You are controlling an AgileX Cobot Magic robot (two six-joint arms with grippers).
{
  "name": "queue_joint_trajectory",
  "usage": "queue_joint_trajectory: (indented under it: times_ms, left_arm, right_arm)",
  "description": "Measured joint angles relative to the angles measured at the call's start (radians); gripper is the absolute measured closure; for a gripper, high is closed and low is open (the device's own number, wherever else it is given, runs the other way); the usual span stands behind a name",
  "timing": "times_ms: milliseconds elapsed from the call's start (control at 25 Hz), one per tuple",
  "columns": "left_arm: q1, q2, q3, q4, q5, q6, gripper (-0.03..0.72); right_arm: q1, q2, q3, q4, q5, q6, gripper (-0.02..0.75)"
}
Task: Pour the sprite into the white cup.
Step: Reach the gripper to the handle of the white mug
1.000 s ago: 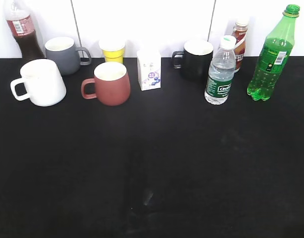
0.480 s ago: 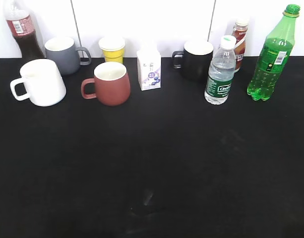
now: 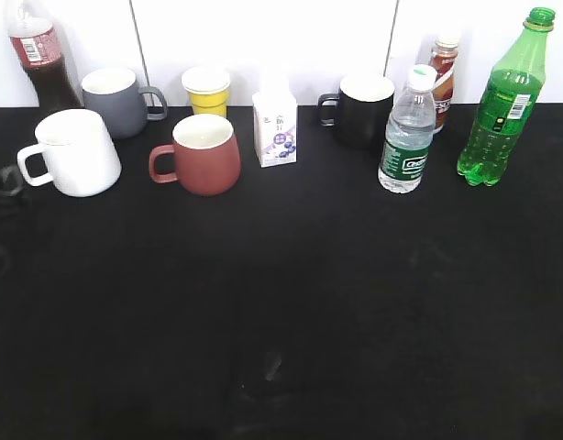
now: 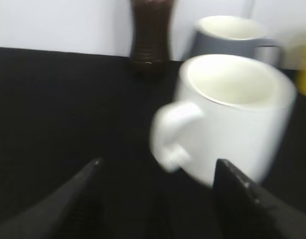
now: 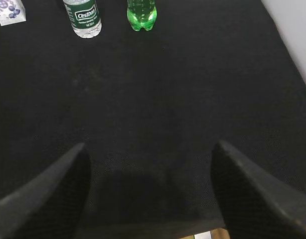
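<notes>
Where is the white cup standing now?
In the exterior view, the white cup stands far left on the table, in front of the grey mug, left of the red-brown mug.

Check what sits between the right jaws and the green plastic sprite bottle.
Nothing: right wrist view shows only bare black tabletop between the open right gripper and the green plastic sprite bottle.

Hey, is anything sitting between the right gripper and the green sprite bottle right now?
Nothing visible. In the right wrist view, bare black table lies between the open right gripper and the sprite. The water bottle stands beside it, to the left, off that line.
</notes>
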Motion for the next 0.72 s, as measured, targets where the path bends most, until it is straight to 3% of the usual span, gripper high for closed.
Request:
queue_joint_trajectory:
  times_ms: [80,240,400,600,680,720]
  left_arm:
    - [0.037,0.105,-0.115,0.073,-0.002,0.0,0.187]
    - [0.064,0.213,-0.294,0.111,0.067,0.0,0.198]
    - [0.087,0.285,-0.416,0.116,0.137,0.011,0.221]
    - [0.115,0.364,-0.56,0.216,0.202,0.012,0.253]
    - [0.115,0.386,-0.608,0.227,0.215,0.012,0.337]
    - [0.115,0.387,-0.614,0.235,0.221,0.012,0.454]
  right_arm:
    - [0.0,0.0,0.0,0.0,0.0,0.0,0.173]
    - [0.0,0.0,0.0,0.005,0.0,0.0,0.173]
    - [0.0,0.0,0.0,0.06,0.0,0.0,0.173]
    - [0.0,0.0,0.0,0.146,-0.008,0.0,0.173]
    - [0.0,0.0,0.0,0.146,-0.008,0.0,0.173]
    - [0.0,0.0,0.0,0.146,-0.01,0.0,0.173]
